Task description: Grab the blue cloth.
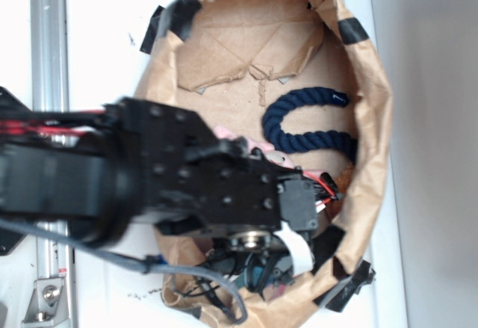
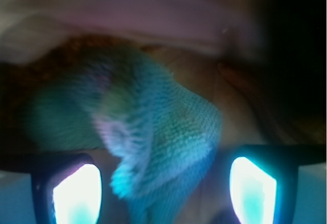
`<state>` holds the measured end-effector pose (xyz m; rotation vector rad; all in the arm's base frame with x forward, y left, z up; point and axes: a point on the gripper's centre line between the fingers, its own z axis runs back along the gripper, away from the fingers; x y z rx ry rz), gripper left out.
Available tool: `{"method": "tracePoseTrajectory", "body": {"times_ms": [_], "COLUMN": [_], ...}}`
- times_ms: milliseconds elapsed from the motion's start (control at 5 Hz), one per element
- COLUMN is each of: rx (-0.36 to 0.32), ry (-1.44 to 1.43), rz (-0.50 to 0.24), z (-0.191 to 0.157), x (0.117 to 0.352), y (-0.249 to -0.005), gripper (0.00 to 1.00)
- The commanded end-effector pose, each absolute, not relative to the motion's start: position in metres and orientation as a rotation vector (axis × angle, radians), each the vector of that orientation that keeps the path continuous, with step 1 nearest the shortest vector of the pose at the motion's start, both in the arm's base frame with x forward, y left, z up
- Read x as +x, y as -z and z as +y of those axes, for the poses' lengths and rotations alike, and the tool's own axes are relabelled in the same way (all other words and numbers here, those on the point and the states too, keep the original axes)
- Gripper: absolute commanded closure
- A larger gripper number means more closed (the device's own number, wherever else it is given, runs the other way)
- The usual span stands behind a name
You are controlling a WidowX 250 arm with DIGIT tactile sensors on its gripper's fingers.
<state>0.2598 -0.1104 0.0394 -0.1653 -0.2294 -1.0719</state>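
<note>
Exterior view, from above: my arm (image 1: pixel 149 178) enters from 9 o'clock and reaches over a brown paper bag (image 1: pixel 373 119) rolled open into a bowl shape, w/ black tape patches (image 1: pixel 352 31) on its rim. The bag lies on a white worktop (image 1: pixel 104 59); a metal rail (image 1: pixel 48 44) runs along the worktop's 9 o'clock edge. Inside the bag, toward 2 o'clock, a dark navy rope (image 1: pixel 302 122) curls in a C. A pink plush item (image 1: pixel 258 147) shows just at the arm's 12 o'clock edge, mostly hidden by the arm. My tool itself is only partly hidden under the wrist in this view.

Wrist view: my tool (image 2: pixel 163 188) is spread wide, its two fingers (image 2: pixel 76 193) glowing at 7 and 5 o'clock, w/ nothing clamped btwn them. The blue cloth (image 2: pixel 168 137), a fuzzy teal lump, sits at centre, its lower fold hanging down into the gap btwn the fingers; whether it touches either finger I cannot tell, since the frame is blurred. A pink blur (image 2: pixel 153 15) spans the 12 o'clock edge beyond the cloth. Brown bag paper shows under and beside the cloth at 3 o'clock.
</note>
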Motion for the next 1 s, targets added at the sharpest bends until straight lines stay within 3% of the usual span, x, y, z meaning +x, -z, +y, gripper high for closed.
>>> {"method": "tracePoseTrajectory", "body": {"times_ms": [0,400,600,800], "rx": [-0.258,-0.225,-0.135,-0.101], "ry": [1.088,0.996,0.886,0.807], "rz": [-0.237,-0.273,-0.322,-0.327], "z": [-0.124,-0.095,-0.086,-0.078], "x": [0.257,0.268,0.274,0.277], "y": [-0.029,-0.038,-0.041,-0.042], "gripper": [1.00,1.00,1.00,1.00]}}
